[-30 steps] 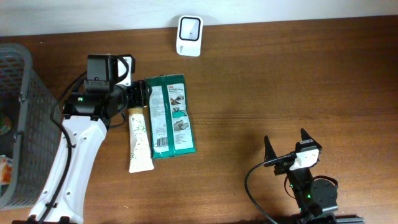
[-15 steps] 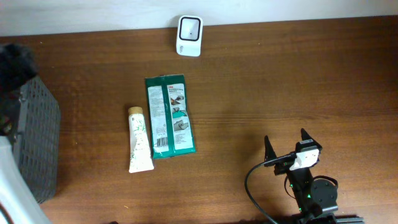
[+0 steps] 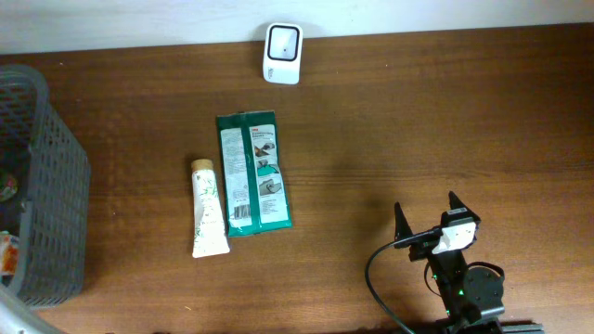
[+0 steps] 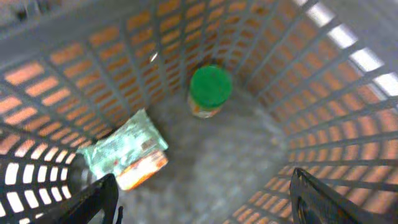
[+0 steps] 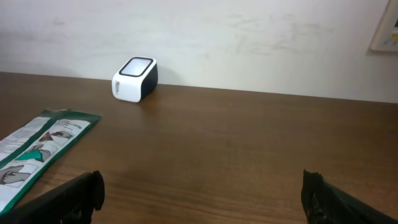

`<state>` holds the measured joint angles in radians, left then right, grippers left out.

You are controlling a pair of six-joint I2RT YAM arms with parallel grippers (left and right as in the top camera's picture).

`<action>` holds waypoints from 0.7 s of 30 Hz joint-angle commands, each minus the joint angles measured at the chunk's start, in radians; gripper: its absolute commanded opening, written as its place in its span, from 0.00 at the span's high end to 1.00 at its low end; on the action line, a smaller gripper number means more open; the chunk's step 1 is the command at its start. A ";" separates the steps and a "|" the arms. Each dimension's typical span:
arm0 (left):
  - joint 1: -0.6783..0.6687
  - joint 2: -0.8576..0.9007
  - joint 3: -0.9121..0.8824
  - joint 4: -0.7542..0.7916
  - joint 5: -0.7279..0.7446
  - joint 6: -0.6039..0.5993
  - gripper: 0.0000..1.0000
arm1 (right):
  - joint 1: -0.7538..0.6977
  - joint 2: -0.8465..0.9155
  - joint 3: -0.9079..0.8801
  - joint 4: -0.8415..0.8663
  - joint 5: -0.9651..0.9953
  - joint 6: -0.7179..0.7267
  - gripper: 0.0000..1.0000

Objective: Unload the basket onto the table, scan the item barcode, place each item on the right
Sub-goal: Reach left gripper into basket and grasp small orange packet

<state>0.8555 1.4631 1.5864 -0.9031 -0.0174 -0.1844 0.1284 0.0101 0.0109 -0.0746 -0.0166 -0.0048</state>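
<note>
In the grey basket [image 4: 239, 163] we see a green-lidded jar [image 4: 210, 89] and a pale packet [image 4: 123, 149], not touching; above them the left gripper [image 4: 203, 179] is spread, empty. The right gripper [image 5: 200, 180] is spread too.

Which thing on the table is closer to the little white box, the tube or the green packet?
The green packet: its top end reaches toward the white box, while the cream tube beside it starts farther away.
</note>
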 commanded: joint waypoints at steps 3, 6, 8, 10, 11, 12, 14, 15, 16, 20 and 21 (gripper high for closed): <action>0.038 0.050 -0.223 0.152 -0.115 0.175 0.22 | -0.005 -0.007 -0.005 -0.004 -0.005 -0.006 0.02; 0.038 0.120 -0.292 0.213 -0.116 0.290 0.19 | -0.005 -0.007 -0.005 -0.004 -0.005 -0.006 0.02; 0.038 0.177 -0.295 0.222 -0.146 0.322 0.18 | -0.005 -0.007 -0.005 -0.004 -0.005 -0.006 0.02; 0.038 0.224 -0.295 0.233 -0.148 0.400 0.13 | -0.005 -0.007 -0.005 -0.004 -0.005 -0.006 0.02; 0.038 0.240 -0.296 0.233 -0.148 0.431 0.13 | -0.005 -0.006 -0.005 -0.004 -0.005 -0.006 0.02; 0.038 0.253 -0.296 0.232 -0.149 0.457 0.14 | -0.005 -0.007 -0.005 -0.004 -0.005 -0.006 0.02; 0.038 0.286 -0.296 0.235 -0.148 0.505 0.15 | -0.005 -0.007 -0.005 -0.004 -0.005 -0.006 0.02; 0.038 0.296 -0.296 0.239 -0.148 0.522 0.15 | -0.005 -0.007 -0.005 -0.004 -0.005 -0.006 0.02; 0.039 0.316 -0.296 0.246 -0.148 0.563 0.15 | -0.005 -0.007 -0.005 -0.004 -0.005 -0.006 0.02; 0.079 0.389 -0.296 0.283 -0.148 0.629 0.15 | -0.005 -0.007 -0.005 -0.004 -0.005 -0.006 0.02; 0.093 0.404 -0.296 0.298 -0.148 0.628 0.16 | -0.005 -0.007 -0.005 -0.004 -0.005 -0.006 0.02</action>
<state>0.9138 1.8252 1.2930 -0.6277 -0.1589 0.3962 0.1287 0.0101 0.0109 -0.0746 -0.0166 -0.0048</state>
